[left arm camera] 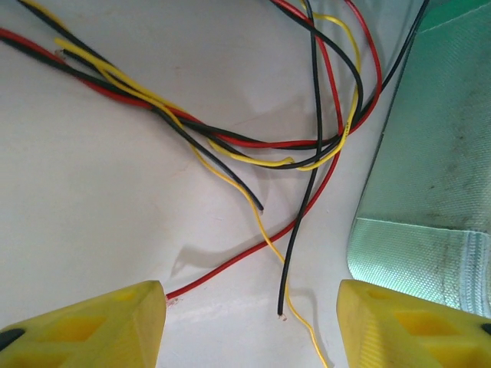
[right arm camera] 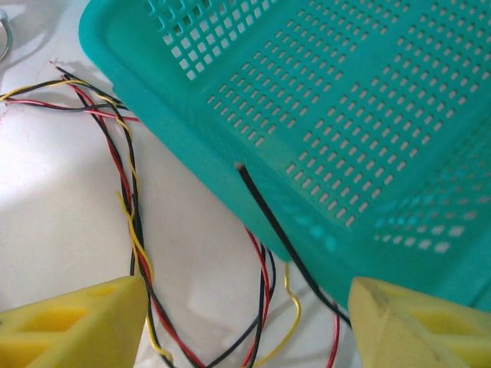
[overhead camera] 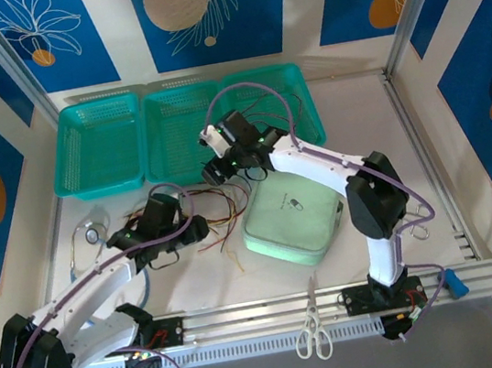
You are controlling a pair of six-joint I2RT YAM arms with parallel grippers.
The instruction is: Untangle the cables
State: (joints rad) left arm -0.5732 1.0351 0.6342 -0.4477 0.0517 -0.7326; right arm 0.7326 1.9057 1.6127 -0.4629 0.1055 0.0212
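Scissors (overhead camera: 313, 333) lie at the near edge of the desk (overhead camera: 269, 278), clear of the job.

The cables (overhead camera: 219, 218) are found mid-desk as a loose knot of black, red and yellow strands. It is just left of the green pouch (overhead camera: 290, 219) and stretches from the left jaws to the foot of the right basket (overhead camera: 296, 84).

Handling, as judged:
- Very light, limp and thin, so little stiffness is expected and a strand should follow whatever pulls it.
- Insulation looks smooth, so slip is likely in a shallow pinch.
- Stripped tips look fragile and are best avoided.
- A grip is best taken on one strand just behind a free end, away from the crossing, then drawn out along its own line.

Left jaws are held wide over the desk with nothing gripped. A black end (left arm camera: 280, 310), a red end (left arm camera: 170, 296) and a yellow strand (left arm camera: 268, 241) lie in the gap below them.

Right jaws stand apart with nothing visibly clamped. A black cable (right arm camera: 261, 203) leans up against the middle basket wall and runs down between them; contact cannot be told.

A stethoscope (overhead camera: 91, 233) sits at far left.

Containers at the back: a few thin strands seem to lie in the right basket, unconfirmed. No contents are made out in the middle basket (overhead camera: 177, 125) or the left basket (overhead camera: 97, 146).
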